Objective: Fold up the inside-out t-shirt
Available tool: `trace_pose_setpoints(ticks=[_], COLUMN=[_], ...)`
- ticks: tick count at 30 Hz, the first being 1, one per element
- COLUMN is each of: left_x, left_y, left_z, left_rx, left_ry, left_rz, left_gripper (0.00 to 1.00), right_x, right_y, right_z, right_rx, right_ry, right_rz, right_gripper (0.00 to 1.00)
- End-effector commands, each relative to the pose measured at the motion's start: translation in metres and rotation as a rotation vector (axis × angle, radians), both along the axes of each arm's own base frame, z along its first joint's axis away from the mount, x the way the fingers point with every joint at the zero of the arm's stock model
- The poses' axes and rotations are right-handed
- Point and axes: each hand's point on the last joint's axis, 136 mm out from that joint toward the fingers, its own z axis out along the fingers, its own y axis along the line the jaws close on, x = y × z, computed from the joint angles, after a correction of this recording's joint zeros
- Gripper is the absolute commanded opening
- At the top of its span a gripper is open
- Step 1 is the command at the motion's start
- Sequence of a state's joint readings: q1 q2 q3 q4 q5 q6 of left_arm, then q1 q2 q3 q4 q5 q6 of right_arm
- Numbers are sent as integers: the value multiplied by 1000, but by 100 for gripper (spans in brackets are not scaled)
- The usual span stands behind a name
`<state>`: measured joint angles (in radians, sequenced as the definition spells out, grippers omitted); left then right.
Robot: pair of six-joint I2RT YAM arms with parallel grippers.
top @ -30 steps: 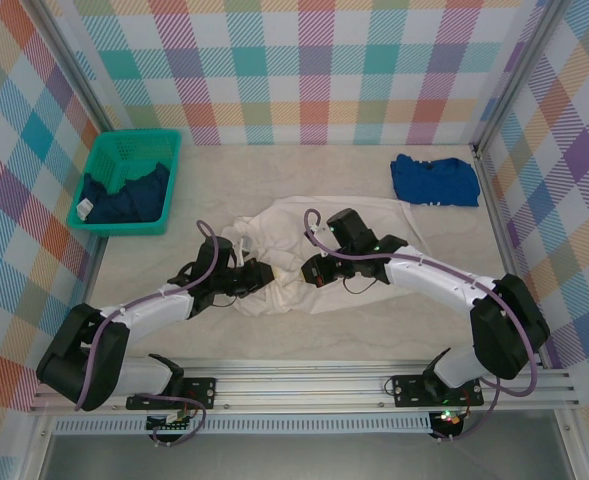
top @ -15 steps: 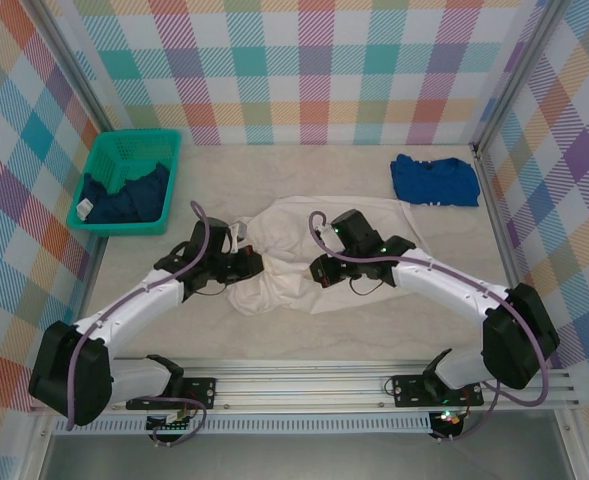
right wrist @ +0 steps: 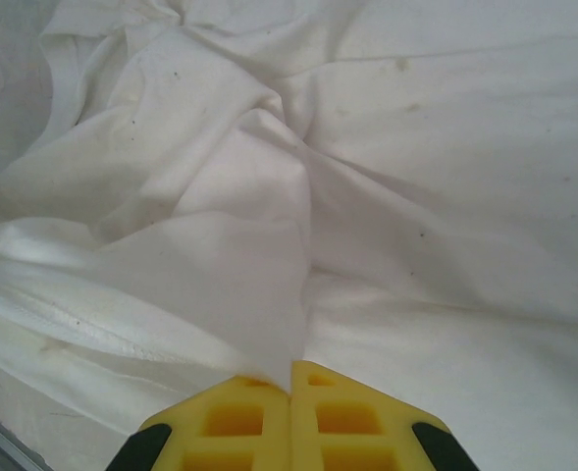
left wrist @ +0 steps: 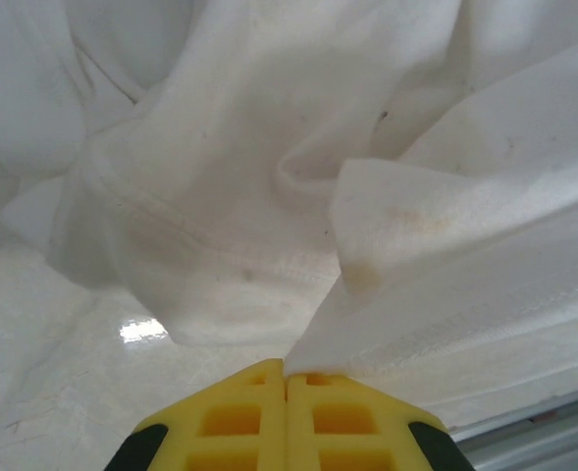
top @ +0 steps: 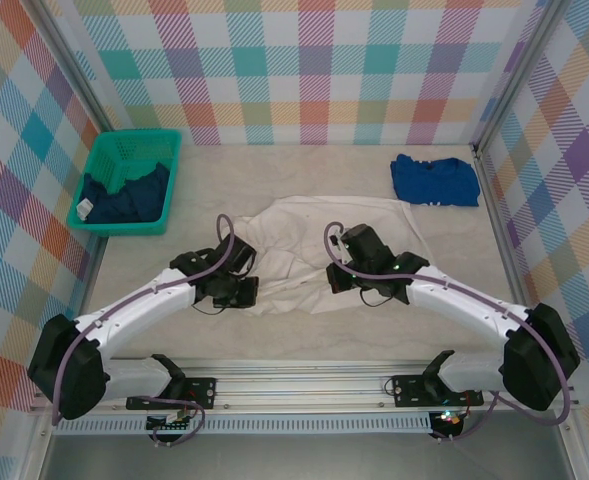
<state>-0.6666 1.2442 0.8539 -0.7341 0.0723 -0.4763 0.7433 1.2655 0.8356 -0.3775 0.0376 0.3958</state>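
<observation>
The inside-out t-shirt (top: 299,228) is a crumpled white heap in the middle of the table. My left gripper (top: 240,291) sits at its near left edge. In the left wrist view, the yellow fingers (left wrist: 237,417) of that gripper (left wrist: 287,371) are shut on a raised fold of the t-shirt (left wrist: 220,196) beside a stitched hem. My right gripper (top: 338,278) is held above the shirt's near middle. In the right wrist view, this gripper (right wrist: 289,371) pinches a peaked fold of the t-shirt (right wrist: 426,147).
A green basket (top: 134,137) holding a dark navy garment (top: 124,198) stands at the far left. A folded bright blue shirt (top: 434,180) lies at the far right. An aluminium rail (top: 304,385) runs along the near edge, and plaid walls close in the sides.
The left jaws have finished closing on the shirt's edge. The grippers have shifted a little apart.
</observation>
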Motion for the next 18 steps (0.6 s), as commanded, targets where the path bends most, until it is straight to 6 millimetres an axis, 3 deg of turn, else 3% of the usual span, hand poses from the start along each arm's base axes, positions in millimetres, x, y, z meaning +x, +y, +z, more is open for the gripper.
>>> trace_pose_setpoints(ticks=[1,5,12,18], left_x=[3,0,-36,-38], left_y=[14,-13,-38,-84], left_z=[-4,-3,-38,-15], left_rx=[74,-27,95,-145], left_ry=[-47,-124,37,-63], left_rz=[19,-118,-369,-453], left_gripper=[0,0,4,14], right_x=[10,8,4,-1], right_y=[-14,-20,-33,-40], right_z=[-10,-17,-33,-48], right_rx=[-94,-163,-233,-270], right_ry=[-36,-53,-17,23], right_rz=[-46,-42,-57,-55], right_gripper=[0,0,0,0])
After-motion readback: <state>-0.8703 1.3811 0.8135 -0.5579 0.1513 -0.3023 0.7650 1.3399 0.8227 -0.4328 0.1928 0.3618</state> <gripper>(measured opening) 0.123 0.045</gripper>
